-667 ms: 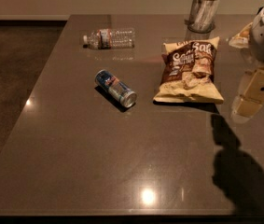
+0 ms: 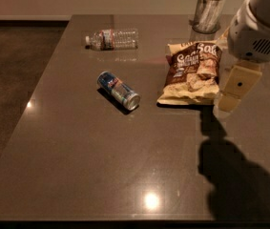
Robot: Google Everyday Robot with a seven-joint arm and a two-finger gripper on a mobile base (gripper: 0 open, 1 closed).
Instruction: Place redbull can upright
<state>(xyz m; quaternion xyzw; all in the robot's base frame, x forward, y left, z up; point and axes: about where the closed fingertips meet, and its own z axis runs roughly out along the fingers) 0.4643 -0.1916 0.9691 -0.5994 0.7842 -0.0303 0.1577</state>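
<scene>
The redbull can (image 2: pixel 119 90), blue and silver with a red mark, lies on its side on the dark table (image 2: pixel 101 166), left of centre, with its silver top pointing to the lower right. My gripper (image 2: pixel 237 87) hangs at the right, well above the table, beside the right edge of a chip bag. It is well to the right of the can and holds nothing that I can see.
A brown chip bag (image 2: pixel 192 73) lies flat between the can and the gripper. A clear plastic water bottle (image 2: pixel 111 38) lies on its side at the back. A metal cup (image 2: pixel 207 12) stands at the back right. The table's left edge drops to the floor.
The arm and gripper have moved a little to the left, closer to the chip bag. The can, bottle and bag have not moved.
</scene>
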